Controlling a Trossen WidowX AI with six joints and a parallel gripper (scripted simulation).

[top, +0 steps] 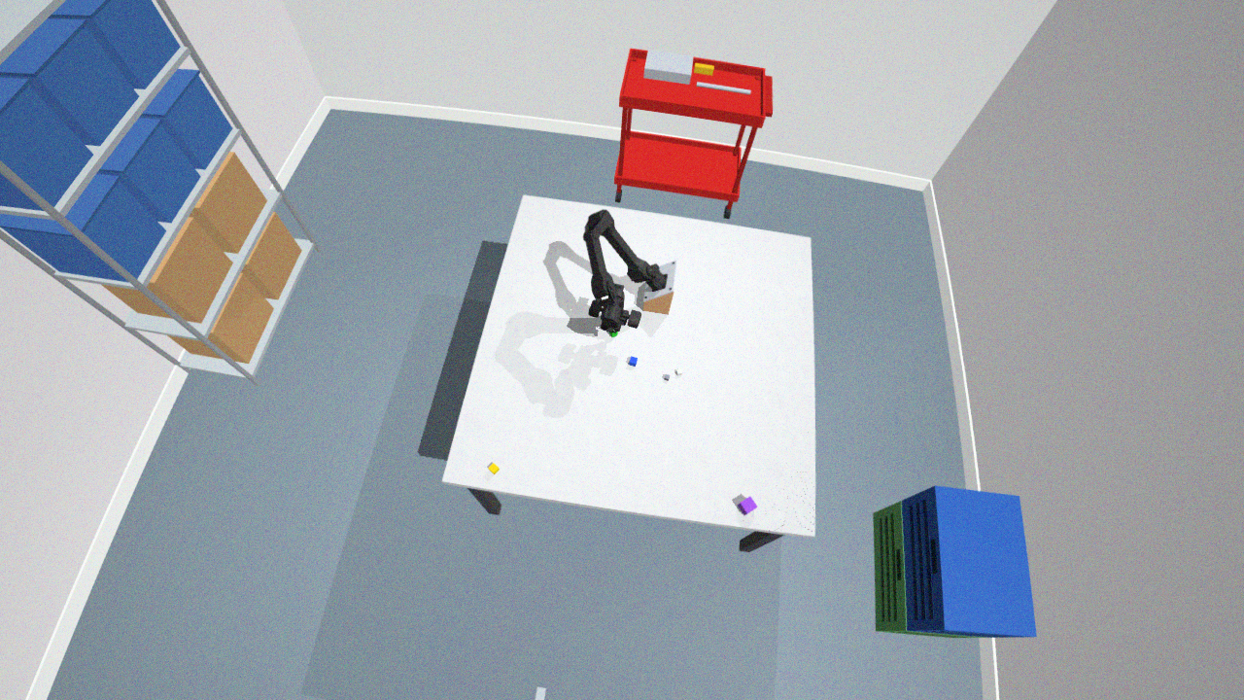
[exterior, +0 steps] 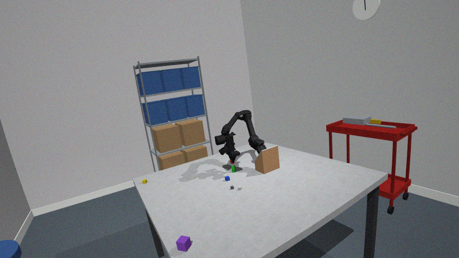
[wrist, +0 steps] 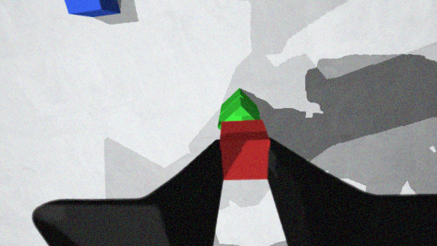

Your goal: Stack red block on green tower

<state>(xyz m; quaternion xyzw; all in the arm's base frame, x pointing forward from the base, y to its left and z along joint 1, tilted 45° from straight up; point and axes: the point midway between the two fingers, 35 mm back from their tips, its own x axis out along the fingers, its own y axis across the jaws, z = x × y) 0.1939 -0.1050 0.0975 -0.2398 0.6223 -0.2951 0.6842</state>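
My gripper [wrist: 242, 145] [exterior: 232, 160] [top: 613, 327] is shut on the red block [wrist: 244, 150] [exterior: 232, 162] and holds it in the air. The green tower [wrist: 237, 107] [exterior: 233, 168] [top: 613, 332] stands upright on the white table [exterior: 288, 199] [top: 696, 452], just below and slightly beyond the red block. In the wrist view the red block covers the near part of the tower's top. In the exterior view a small gap shows between the block and the tower.
A blue cube [wrist: 92, 7] [exterior: 227, 178] [top: 632, 360] lies near the tower, with a dark grey cube [exterior: 232, 187] and a white cube [exterior: 239, 187] further on. A tan wedge block [exterior: 267, 159] stands by the arm's base. A yellow cube [exterior: 144, 181] and a purple cube [exterior: 183, 243] lie near the table's edges.
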